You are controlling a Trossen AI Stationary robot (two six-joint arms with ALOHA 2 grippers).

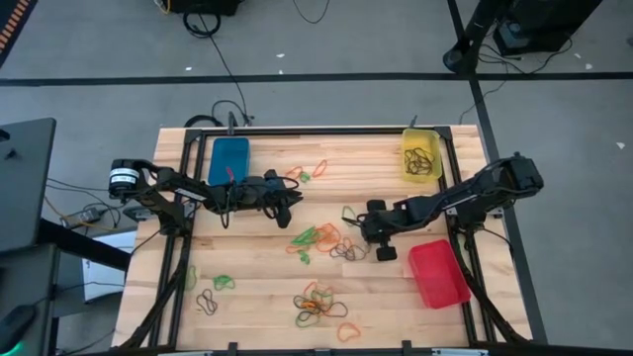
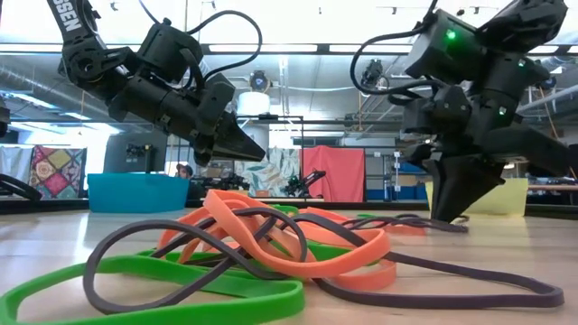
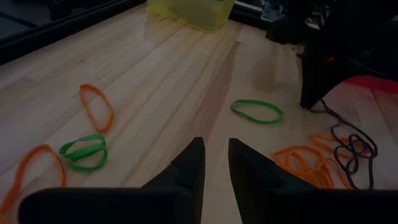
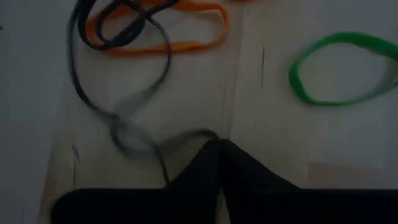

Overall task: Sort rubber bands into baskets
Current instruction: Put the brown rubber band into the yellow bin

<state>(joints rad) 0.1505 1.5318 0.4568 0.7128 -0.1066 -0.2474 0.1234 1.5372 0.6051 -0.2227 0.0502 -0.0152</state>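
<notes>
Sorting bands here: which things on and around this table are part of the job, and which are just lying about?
Job:
rubber bands
blue basket
yellow basket
red basket
right gripper, shut on a dark band

Lying about:
floor cables
stand base

Black jointed arms (image 1: 435,205), green lights, tapered fingers (image 3: 189,168).

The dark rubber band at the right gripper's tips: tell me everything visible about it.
The dark rubber band is a thin, limp brown-black elastic loop lying flat on the wooden table. One end runs in between the closed tips of the right gripper, which is shut on it. Its far end crosses an orange rubber band. A green rubber band lies apart from it.
</notes>
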